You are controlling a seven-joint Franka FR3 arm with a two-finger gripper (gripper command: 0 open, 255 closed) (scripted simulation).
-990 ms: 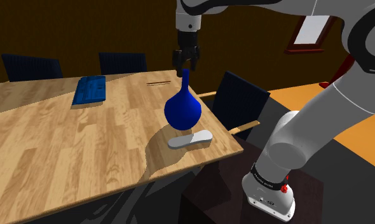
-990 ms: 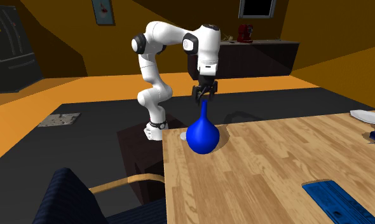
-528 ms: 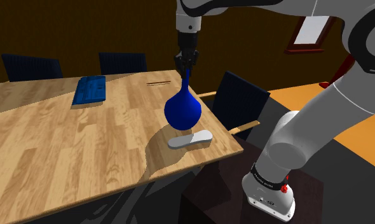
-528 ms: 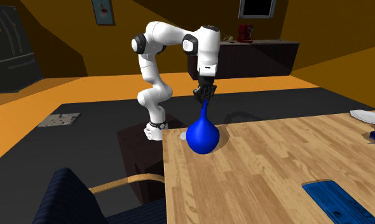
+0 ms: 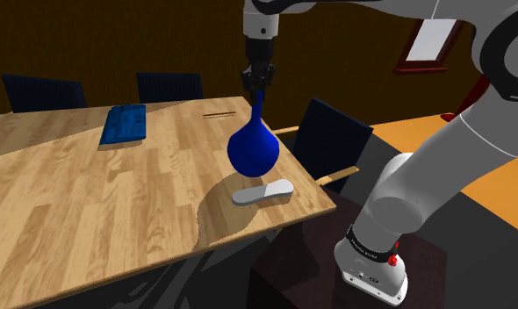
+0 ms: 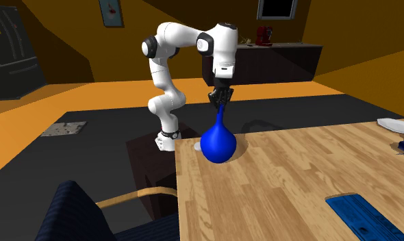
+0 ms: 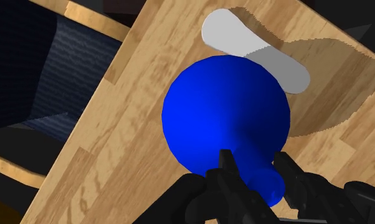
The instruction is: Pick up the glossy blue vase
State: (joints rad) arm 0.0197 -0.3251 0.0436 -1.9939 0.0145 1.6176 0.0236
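Up it comes! Since half a second ago the blue vase (image 5: 253,149) has risen a touch with the gripper (image 5: 258,87), and its round belly sits a shade higher over the table (image 5: 90,193). It looks just clear of the wood now, though I cannot be sure of the gap. The vase hangs near the table's corner by the stand, above its own shadow.

Its long axis runs close to straight up and down: bulb at the bottom, slim neck pointing up into the hand. From the wrist, the two black fingers (image 7: 225,167) are closed in on that neck, clasping it just below the lip, with the fat bulb (image 7: 227,121) beyond them.

What could go wrong? All the weight hangs below a thin, glossy neck. My read is that it could slide down through the pads, or the bulb could swing like a pendulum on a quick move. A slip here drops it close to the table's edge, where it may roll off toward the dark chair (image 5: 332,136), or land on the flat grey piece (image 5: 262,191) lying just beside it.
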